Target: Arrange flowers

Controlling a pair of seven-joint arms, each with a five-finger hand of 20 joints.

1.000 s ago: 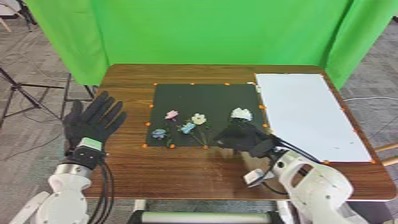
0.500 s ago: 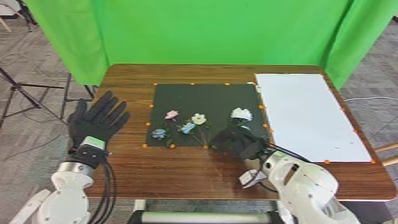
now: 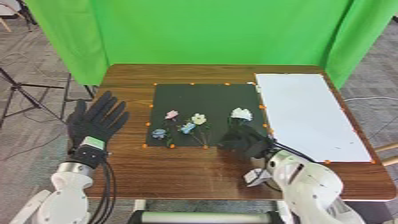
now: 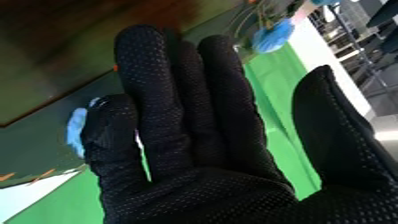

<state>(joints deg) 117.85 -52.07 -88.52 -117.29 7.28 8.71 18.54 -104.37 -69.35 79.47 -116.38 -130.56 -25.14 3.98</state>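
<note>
In the head view my right hand [image 3: 245,141] is low over the near right part of the dark mat, just below the white flower [image 3: 241,114], whose stem it hides. Seen from the right wrist, that hand [image 4: 200,140] has long, mostly straight fingers and the thumb apart; a pale blossom [image 4: 76,131] is beside one finger and a blue flower [image 4: 273,36] lies beyond. On the mat's left half are a pink flower [image 3: 171,114], a cream one [image 3: 198,119] and two blue ones [image 3: 187,128] [image 3: 159,133]. My left hand [image 3: 94,121] is spread open at the table's left edge.
The dark mat [image 3: 200,97] has orange marks round its border. A long white sheet [image 3: 313,115] covers the table's right side. Behind the brown table [image 3: 178,175] hangs a green curtain [image 3: 213,32].
Over the mat's near edge, my right hand has shifted slightly left and then back right, its forearm moving with it. The flowers and my left hand look unmoved.
</note>
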